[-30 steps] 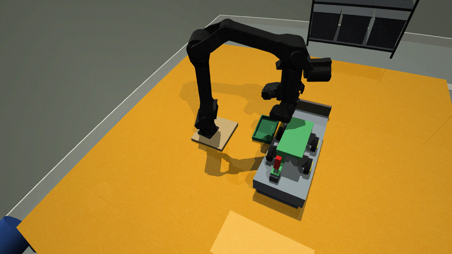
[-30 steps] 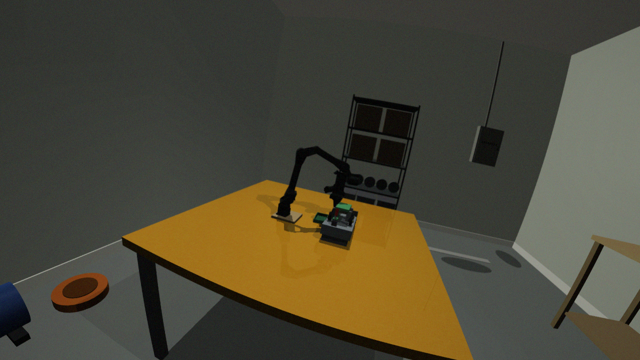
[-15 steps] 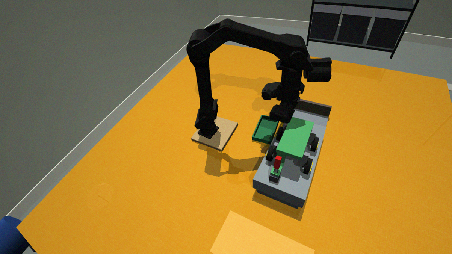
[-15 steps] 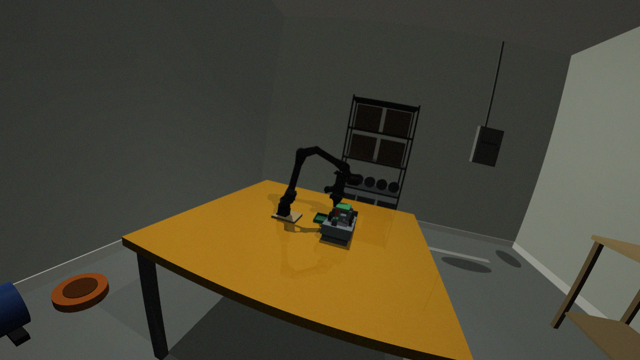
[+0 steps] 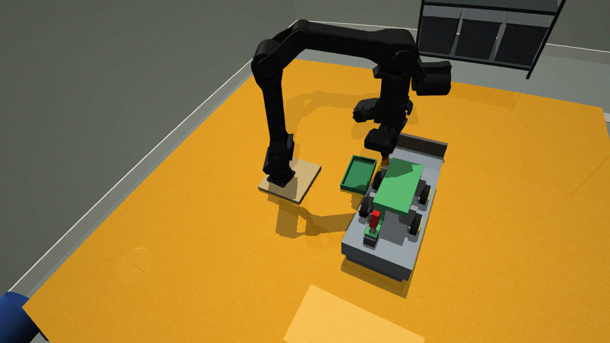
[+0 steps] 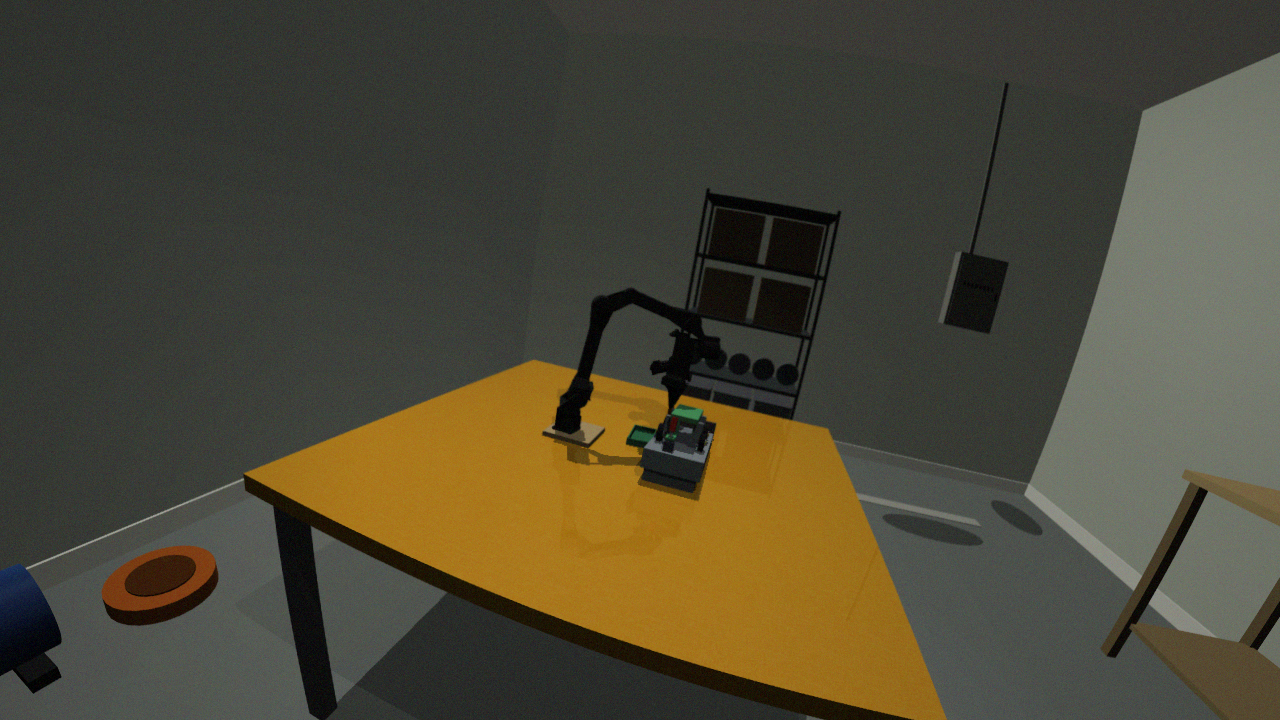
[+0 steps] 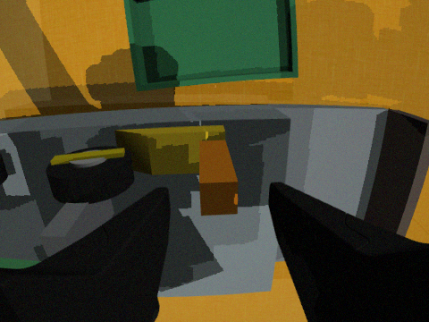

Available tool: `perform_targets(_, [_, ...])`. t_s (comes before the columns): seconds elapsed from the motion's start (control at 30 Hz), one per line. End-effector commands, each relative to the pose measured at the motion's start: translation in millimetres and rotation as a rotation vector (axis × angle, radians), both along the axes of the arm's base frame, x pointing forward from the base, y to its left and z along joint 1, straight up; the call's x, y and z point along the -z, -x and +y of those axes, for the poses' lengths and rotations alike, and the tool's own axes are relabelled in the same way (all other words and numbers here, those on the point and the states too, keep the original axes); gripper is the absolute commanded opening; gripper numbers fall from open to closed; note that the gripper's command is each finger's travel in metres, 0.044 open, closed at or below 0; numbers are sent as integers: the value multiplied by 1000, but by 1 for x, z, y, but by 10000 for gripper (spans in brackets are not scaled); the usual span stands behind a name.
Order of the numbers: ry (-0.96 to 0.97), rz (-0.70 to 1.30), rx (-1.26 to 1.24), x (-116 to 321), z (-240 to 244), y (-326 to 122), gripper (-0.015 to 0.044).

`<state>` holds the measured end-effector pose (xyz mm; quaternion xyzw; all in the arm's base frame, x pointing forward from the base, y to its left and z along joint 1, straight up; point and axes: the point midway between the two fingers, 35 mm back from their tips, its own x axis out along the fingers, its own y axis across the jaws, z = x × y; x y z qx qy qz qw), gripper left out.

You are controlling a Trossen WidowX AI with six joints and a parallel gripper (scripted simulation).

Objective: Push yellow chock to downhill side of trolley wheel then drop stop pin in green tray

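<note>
The trolley (image 5: pixel 399 185) (image 6: pixel 687 414) with a green top stands on the grey ramp (image 5: pixel 395 253) (image 6: pixel 675 461) (image 7: pixel 335 148). The yellow chock (image 7: pixel 174 154) lies on the ramp, its sloped end at or very near the downhill side of a black wheel (image 7: pixel 89 181); a small gap cannot be ruled out. Its orange handle (image 7: pixel 218 165) (image 5: pixel 384 160) stands up between the fingers of my gripper (image 7: pixel 220 196) (image 5: pixel 384 154) (image 6: pixel 671 408), which is open with space on both sides. The black base is hidden. The red-headed stop pin (image 5: pixel 375 218) (image 6: pixel 673 424) stands upright in its holder at the uphill end. The green tray (image 5: pixel 359 170) (image 6: pixel 640 436) (image 7: pixel 219 40) is empty.
A dark end wall (image 5: pixel 421 146) (image 7: pixel 391 165) closes the ramp's downhill end. The tray sits beside the ramp, between it and the arm's base board (image 5: pixel 306 175) (image 6: pixel 586 435). The trolley's green top is close beside the gripper.
</note>
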<state>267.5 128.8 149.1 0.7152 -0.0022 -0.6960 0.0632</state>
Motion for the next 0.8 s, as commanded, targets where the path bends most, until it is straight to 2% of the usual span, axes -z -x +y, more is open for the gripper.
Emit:
perform_targets(0.0, [4,-6,3,-13,1,0,190])
perform_targets(0.13, [4,-6,3,-24,2,0,190])
perform_targets(0.27, [-1,-3,-1,-16,2,0,295])
perform_targets(0.4, [-88,-163,93,-40,4,-22,190])
perform_targets(0.43, [-112,-211,144,-49,1,-29,190])
perform_targets(0.77, [-23,-245,837,-59,-88,-55,190])
